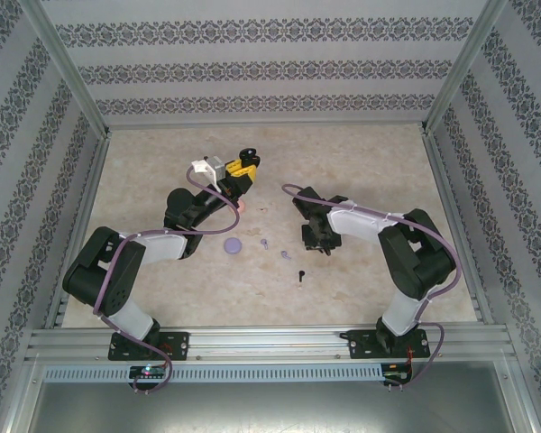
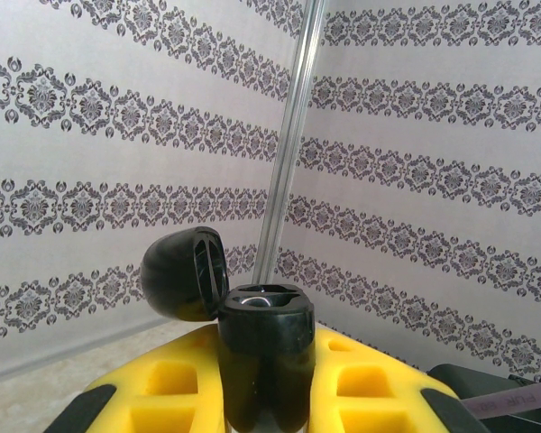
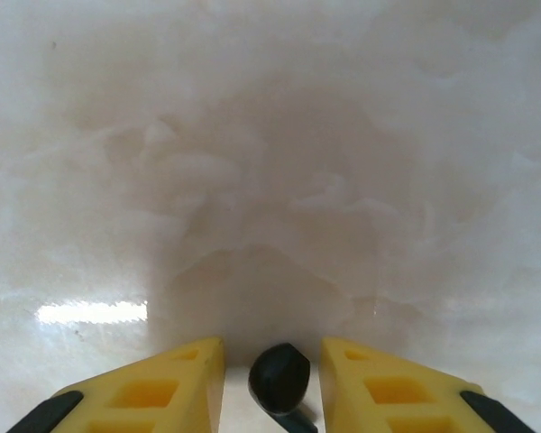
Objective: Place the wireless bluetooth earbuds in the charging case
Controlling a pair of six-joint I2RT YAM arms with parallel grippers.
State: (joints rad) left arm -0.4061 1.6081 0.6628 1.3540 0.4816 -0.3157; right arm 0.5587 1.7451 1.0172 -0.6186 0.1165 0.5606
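Observation:
My left gripper (image 1: 242, 165) is raised over the far middle of the table, shut on a black charging case (image 2: 261, 352). The case stands upright between the yellow fingers (image 2: 162, 383), its round lid (image 2: 185, 273) flipped open to the left and two sockets showing on top. My right gripper (image 1: 317, 240) points down at the table right of centre. A black earbud (image 3: 281, 377) lies between its yellow fingertips (image 3: 185, 365), with a sliver of table on either side and its stem running out of the frame's bottom. Another black earbud (image 1: 300, 275) lies on the table nearer the bases.
A round purple case (image 1: 233, 244) lies left of centre, with two small purple earbuds (image 1: 264, 244) (image 1: 285, 253) to its right. Something pink (image 1: 242, 206) peeks out beside the left arm. Patterned walls and metal posts enclose the marbled table (image 1: 370, 171).

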